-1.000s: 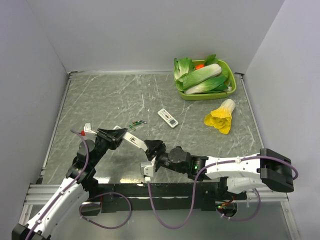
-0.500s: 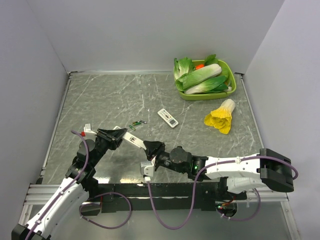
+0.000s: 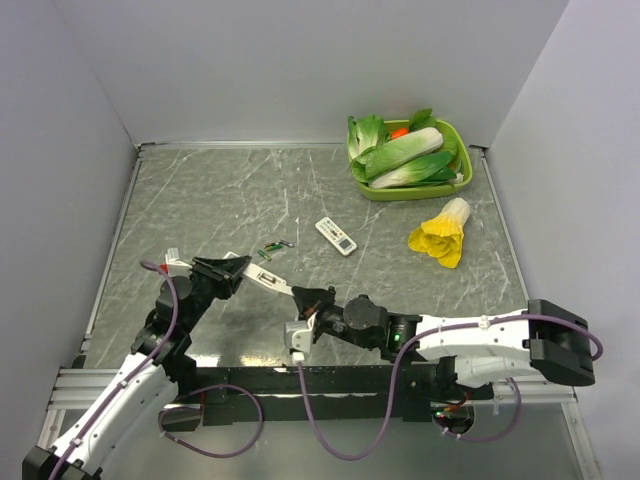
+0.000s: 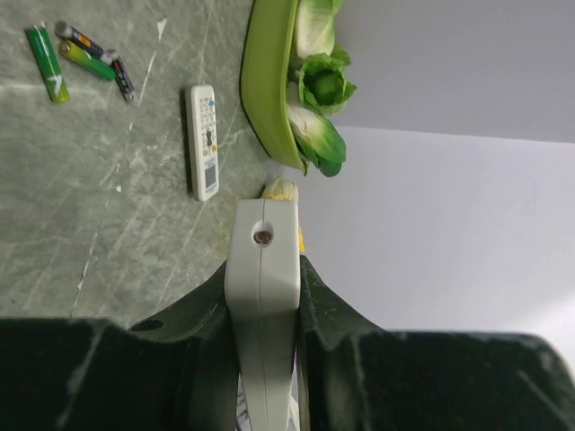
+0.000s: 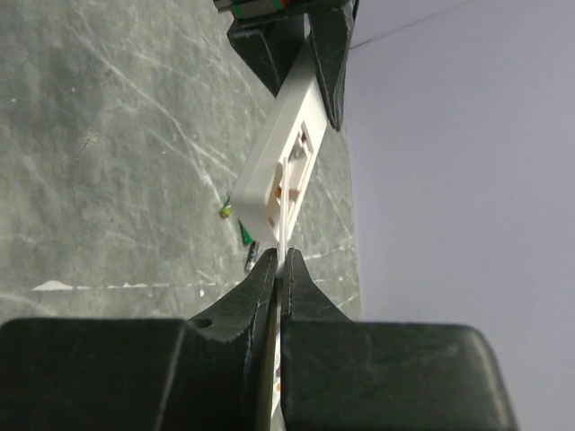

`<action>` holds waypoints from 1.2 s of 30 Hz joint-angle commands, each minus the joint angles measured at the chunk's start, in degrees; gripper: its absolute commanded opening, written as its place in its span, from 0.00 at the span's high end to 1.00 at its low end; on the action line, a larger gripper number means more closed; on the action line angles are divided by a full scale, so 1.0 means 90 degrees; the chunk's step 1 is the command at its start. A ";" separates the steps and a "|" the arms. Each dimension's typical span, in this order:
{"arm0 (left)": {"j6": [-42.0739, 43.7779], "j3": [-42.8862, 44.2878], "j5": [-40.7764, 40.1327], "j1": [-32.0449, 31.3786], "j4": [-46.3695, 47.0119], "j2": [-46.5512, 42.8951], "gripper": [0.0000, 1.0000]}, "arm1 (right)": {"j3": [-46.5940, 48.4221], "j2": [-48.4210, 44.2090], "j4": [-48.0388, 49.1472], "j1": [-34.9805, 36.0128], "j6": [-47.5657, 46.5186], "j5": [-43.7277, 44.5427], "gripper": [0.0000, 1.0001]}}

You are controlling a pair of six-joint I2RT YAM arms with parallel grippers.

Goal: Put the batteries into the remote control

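Two grippers on one object. Left gripper [image 3: 235,270] clamped across the sides of the remote control [image 5: 277,157] at its far-left end; right gripper [image 5: 278,262] pinched fully together on a thin white cover [image 5: 287,211] standing out from the open rear compartment at the other end, apparently the battery door. Remote held clear of the table [image 3: 200,200], long axis running diagonally from the left gripper toward the right one, compartment turned to the right wrist camera, contacts showing and no green cell visible inside. Batteries [image 4: 47,51] loose on the table just beyond the middle of the remote, on the side away from the arm bases, close together, with two darker slim ones [image 4: 121,74] beside the two green ones; their long axes too small from above to fix exactly. About equally near to either gripper, neither one free. Judged next requirement: cover off and set aside, then the right gripper reaching forward and slightly left past the remote for the first cell, the left one serving as holder. Risk, as a judgement: a pull on the cover skewing the remote in the left grip. Second, wider remote [image 4: 204,141] to the right of the batteries, apart from them, no part of the job.
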 commanded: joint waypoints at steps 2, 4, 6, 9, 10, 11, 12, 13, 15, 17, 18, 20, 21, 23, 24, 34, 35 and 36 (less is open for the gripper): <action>0.0493 0.0564 -0.0757 0.0102 -0.0315 0.0102 0.99 | -0.0195 -0.0590 -0.0374 0.0112 0.1063 0.0184 1.00; 0.0776 0.0594 -0.1021 0.0132 -0.0472 0.0044 0.99 | -0.0351 -0.0805 -0.0442 0.0112 0.1424 0.0254 1.00; 0.0942 0.0643 -0.1245 0.0132 -0.0803 -0.0035 0.99 | -0.0439 -0.0971 -0.0540 0.0092 0.1852 0.0458 1.00; 0.1449 0.0808 -0.1557 0.0142 -0.1222 -0.0259 0.99 | -0.0362 -0.0953 -0.1066 0.0093 0.2322 0.0731 1.00; 0.1557 0.0954 -0.1627 0.0142 -0.1331 -0.0395 0.99 | -0.0362 -0.0884 -0.1155 0.0102 0.2382 0.0848 1.00; 0.1694 0.1052 -0.1695 0.0142 -0.1477 -0.0474 0.99 | -0.0371 -0.0816 -0.1223 0.0102 0.2421 0.0946 1.00; 0.1966 0.1150 -0.1754 0.0142 -0.1585 -0.0620 0.99 | -0.0362 -0.0651 -0.1253 0.0102 0.2460 0.0996 1.00; 0.2113 0.1402 -0.1890 0.0142 -0.1866 -0.0689 0.99 | -0.0333 -0.0543 -0.1292 0.0102 0.2451 0.1102 1.00; 0.2619 0.1686 -0.2008 0.0142 -0.2131 -0.0913 0.98 | -0.0168 -0.0086 -0.1457 0.0102 0.2344 0.1269 1.00; 0.2992 0.2155 -0.2193 0.0142 -0.2532 -0.1050 0.98 | -0.0030 0.0267 -0.1517 0.0102 0.2256 0.1591 1.00; 0.3361 0.2302 -0.2232 0.0142 -0.2659 -0.1196 0.98 | 0.0077 0.0636 -0.1478 0.0102 0.2168 0.1708 1.00; 0.3773 0.2634 -0.2330 0.0142 -0.2835 -0.1372 0.98 | 0.0185 0.0990 -0.1429 0.0102 0.2051 0.1933 1.00; 0.4065 0.2712 -0.2379 0.0142 -0.2884 -0.1566 0.98 | 0.0301 0.1339 -0.1400 0.0102 0.2021 0.2021 1.00; 0.4350 0.2830 -0.2563 0.0142 -0.2952 -0.1763 0.98 | 0.0429 0.1809 -0.1341 0.0102 0.1973 0.2274 1.00; 0.4554 0.2840 -0.2632 0.0142 -0.2992 -0.1947 0.98 | 0.0555 0.1976 -0.1331 0.0112 0.1943 0.2382 1.00; 0.5122 0.2597 -0.3072 0.0142 -0.3119 -0.2466 0.96 | 0.1074 0.3354 -0.1565 0.0044 0.2040 0.2979 0.99; 0.5132 0.2557 -0.3092 0.0132 -0.3109 -0.2486 0.96 | 0.1103 0.3384 -0.1711 0.0053 0.2089 0.2940 0.98; 0.5152 0.2518 -0.3111 0.0132 -0.3100 -0.2506 0.96 | 0.1113 0.3384 -0.1780 0.0053 0.2138 0.2901 0.96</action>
